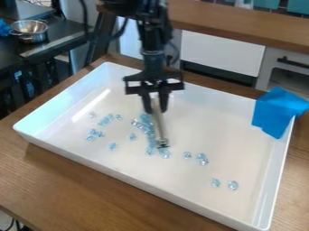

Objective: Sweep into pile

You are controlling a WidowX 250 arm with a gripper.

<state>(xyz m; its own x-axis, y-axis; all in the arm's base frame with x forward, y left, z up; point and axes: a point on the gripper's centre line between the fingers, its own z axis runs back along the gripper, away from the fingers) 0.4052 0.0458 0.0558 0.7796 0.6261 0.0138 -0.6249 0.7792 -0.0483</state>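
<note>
Clock centred on the foot of the pale tool [160, 128], twelve towards the top edge.

At twelve, one hand [156, 111], fingers slightly parted, apparently closed on the tool's upper end. Seemingly held there to leave most of the length free for sweeping. Only one tool, leaning slightly, foot low among the pieces, probably to catch them at floor level.

Right beside the tool, from eleven round to six, one crowded band of clear blue pieces [150, 136]; too closely packed to count. Probably the start of the pile, with the gathering only partly done.

Farther out, between nine and ten, roughly ten strays in loose knots. At about four, five more: one alone, two touching or nearly so, then two slightly apart. Likely to need strokes inward from both sides; at risk of scattering again under too quick a push.

Around everything, one white tray [120, 170], with raised walls presumably meant to stop runaway pieces. Set on one wooden desk [72, 180]. At two, one blue cloth [274, 113], draped over the tray's corner, perhaps just parked clear of the sweeping. Well beyond the tray, between ten and eleven, one metal pot [30, 30], seemingly unrelated to the job.
</note>
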